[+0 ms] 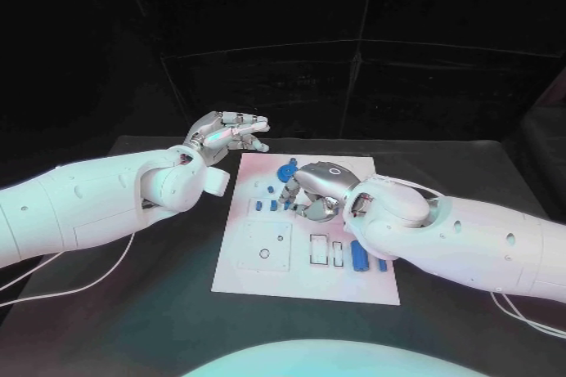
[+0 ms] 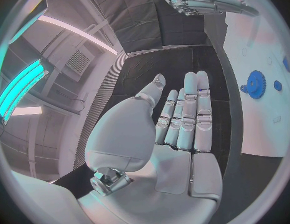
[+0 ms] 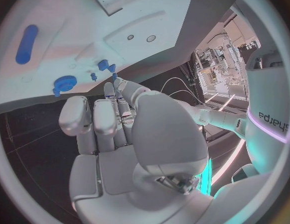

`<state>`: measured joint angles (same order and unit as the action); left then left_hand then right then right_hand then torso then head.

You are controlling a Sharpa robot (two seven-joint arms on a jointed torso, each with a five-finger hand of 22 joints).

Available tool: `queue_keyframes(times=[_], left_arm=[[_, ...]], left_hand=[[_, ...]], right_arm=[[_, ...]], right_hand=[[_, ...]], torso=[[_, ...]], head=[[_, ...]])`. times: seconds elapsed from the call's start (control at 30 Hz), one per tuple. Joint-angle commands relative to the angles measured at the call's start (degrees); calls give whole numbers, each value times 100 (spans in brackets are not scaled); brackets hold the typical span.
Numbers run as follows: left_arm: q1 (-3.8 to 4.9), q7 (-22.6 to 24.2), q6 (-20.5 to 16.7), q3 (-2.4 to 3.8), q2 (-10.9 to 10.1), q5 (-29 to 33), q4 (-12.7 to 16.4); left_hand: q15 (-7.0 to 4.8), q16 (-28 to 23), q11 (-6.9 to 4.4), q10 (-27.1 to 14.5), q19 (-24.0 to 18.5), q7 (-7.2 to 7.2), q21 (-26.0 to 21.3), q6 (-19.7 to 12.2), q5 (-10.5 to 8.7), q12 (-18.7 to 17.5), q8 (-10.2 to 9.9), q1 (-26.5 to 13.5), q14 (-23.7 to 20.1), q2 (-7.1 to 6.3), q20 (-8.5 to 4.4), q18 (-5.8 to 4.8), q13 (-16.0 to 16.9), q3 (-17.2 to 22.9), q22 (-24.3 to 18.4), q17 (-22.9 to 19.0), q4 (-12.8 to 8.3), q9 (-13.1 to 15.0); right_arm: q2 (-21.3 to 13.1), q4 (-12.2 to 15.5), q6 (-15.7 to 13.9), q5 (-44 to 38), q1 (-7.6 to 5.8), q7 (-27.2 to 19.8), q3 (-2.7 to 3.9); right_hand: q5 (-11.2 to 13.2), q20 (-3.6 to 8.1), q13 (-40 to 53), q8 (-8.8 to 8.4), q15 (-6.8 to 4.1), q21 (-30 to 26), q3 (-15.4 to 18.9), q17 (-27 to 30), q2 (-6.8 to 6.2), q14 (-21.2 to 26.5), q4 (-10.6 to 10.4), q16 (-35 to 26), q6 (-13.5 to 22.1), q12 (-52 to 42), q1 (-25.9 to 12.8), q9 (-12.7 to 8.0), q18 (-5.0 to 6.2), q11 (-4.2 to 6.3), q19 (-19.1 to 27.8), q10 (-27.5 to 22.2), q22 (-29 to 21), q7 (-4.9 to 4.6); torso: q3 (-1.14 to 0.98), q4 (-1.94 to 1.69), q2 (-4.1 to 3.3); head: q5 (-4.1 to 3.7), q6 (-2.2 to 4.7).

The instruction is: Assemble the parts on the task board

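Task board (image 1: 309, 280) white, mid-table, blue gear (image 1: 290, 172) and small blue parts (image 1: 270, 204) on it, right hand (image 1: 316, 189) fingers down among parts, grip unclear, left hand (image 1: 224, 135) empty, fingers extended, beside board's far-left corner.

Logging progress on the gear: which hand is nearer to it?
Right. The right hand hovers over the board just beside the gear; the left hand is off the board's far corner, farther away.
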<state>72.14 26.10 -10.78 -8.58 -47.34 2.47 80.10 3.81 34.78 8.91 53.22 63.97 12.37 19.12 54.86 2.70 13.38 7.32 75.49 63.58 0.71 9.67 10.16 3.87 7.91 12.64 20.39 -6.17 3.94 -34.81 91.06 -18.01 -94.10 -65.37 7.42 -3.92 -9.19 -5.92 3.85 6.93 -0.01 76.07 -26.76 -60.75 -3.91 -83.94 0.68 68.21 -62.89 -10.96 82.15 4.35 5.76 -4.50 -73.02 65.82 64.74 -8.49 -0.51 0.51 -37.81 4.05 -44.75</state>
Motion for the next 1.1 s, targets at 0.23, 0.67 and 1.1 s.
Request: queue_keyframes(times=[0.23, 0.67, 1.1], left_arm=[[9, 112, 88, 6, 50, 23, -30], [10, 96, 124, 6, 97, 23, -72], [10, 87, 130, 6, 99, 23, -94]], left_hand=[[40, -20, -2, -52, 50, 19, -40, -35, 13, 52, -4, 59, 6, 27, 8, 16, 12, -39, -13, -9, 10, 6], [41, -22, -2, -51, 51, 18, -51, -27, 13, 80, 10, 63, -1, 39, 9, 16, 17, -52, -23, -9, 11, 10], [41, -22, -2, -51, 51, 18, -51, -27, 13, 80, 10, 63, -1, 39, 9, 16, 17, -52, -23, -9, 11, 10]], right_arm=[[237, -184, 210, -64, 135, -238, -250], [363, -243, 490, -70, 176, -234, -315], [322, -222, 536, -107, 179, -205, -325]], right_hand=[[-27, -20, -10, -22, 0, 46, -53, -18, -12, -133, 17, 52, 10, 56, -60, -14, -39, -34, -15, -9, 14, -35], [-30, -22, -10, -27, 4, 46, -60, -13, -8, -132, 21, 51, 16, 65, -63, -15, -38, -38, -11, -13, 11, -39], [-30, -24, -10, -31, 6, 51, -63, -26, -7, -134, 21, 63, 20, 72, -68, -17, -40, -42, -14, -16, 19, -42]], torso=[[2, 1, 3], [3, 13, 4], [-1, 14, 9]], head=[[164, -54], [246, -128], [253, -149]])
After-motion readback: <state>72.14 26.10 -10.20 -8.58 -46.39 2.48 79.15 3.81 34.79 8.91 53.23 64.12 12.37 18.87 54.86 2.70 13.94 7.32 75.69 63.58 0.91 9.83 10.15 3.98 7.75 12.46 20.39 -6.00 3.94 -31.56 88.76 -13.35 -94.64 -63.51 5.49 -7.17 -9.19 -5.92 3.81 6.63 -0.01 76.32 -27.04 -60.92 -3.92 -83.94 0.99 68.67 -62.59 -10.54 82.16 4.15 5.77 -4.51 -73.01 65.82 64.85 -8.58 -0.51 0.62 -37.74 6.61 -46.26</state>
